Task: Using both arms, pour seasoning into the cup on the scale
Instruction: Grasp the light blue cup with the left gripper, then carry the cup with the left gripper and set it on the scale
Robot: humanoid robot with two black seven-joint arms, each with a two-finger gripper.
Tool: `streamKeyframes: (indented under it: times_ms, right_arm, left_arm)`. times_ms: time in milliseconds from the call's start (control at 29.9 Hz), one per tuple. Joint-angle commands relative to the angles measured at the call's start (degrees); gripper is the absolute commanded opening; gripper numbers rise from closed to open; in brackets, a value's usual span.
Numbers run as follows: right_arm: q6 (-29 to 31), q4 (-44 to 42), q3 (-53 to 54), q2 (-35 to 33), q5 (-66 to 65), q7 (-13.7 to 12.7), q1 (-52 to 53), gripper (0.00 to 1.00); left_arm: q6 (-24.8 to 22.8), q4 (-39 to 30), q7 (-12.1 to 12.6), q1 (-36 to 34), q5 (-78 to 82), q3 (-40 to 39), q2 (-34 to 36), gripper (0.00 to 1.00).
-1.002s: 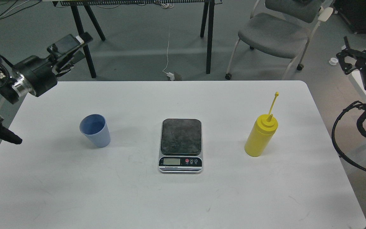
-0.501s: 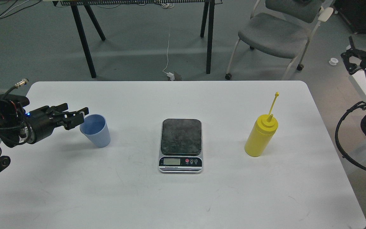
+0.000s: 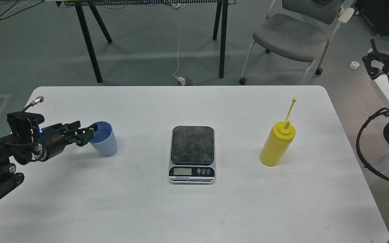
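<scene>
On the left side of the white table (image 3: 187, 209), the left claw (image 3: 88, 133) reached in low from the left edge and met the rim of the light-blue cup (image 3: 104, 141). Its fingers were dark and close together, one seemed to lie against or just over the near-left rim, so I cannot tell how far the claw was open, or if it already held the cup. The right claw (image 3: 371, 62) stayed beyond the right edge of the table, well apart from everything; its fingers looked spread and held nothing.

The step in hand seemed to be taking the cup, to carry it to the scale (image 3: 192, 153) in the middle. To do it well, the claw should close gently on the thin wall, keep the cup upright, and put it down in the centre of the dark plate, not on the display.

The cup stood upright, mouth up, between the left edge and the scale. The yellow seasoning bottle (image 3: 277, 145) stood to the right of the scale, its long axis about vertical, nozzle up, and the cap strap (image 3: 290, 109) rising far and right.
</scene>
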Motion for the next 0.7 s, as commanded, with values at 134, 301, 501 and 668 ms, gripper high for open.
streamKeyframes:
  times_ms: [134, 301, 501, 668]
  right_arm:
    - [0.00, -0.03, 0.05, -0.86, 0.00, 0.00, -0.02, 0.99]
    - [0.00, -0.03, 0.13, -1.57, 0.09, 0.00, -0.02, 0.99]
    - [0.00, -0.03, 0.49, -1.65, 0.09, 0.09, -0.63, 0.99]
    - [0.00, 0.67, 0.92, -3.23, 0.26, 0.09, -1.60, 0.99]
  left_arm:
    - [0.04, 0.48, -2.33, -2.87, -0.04, 4.71, -0.11, 0.07]
    - [0.04, 0.48, -2.42, -4.18, -0.30, 4.62, -0.02, 0.01]
    - [-1.88, -2.93, -2.86, -10.24, -0.04, 5.23, 0.94, 0.00]
    - [-12.68, -14.00, -2.42, -19.11, 0.05, 7.60, 2.26, 0.00]
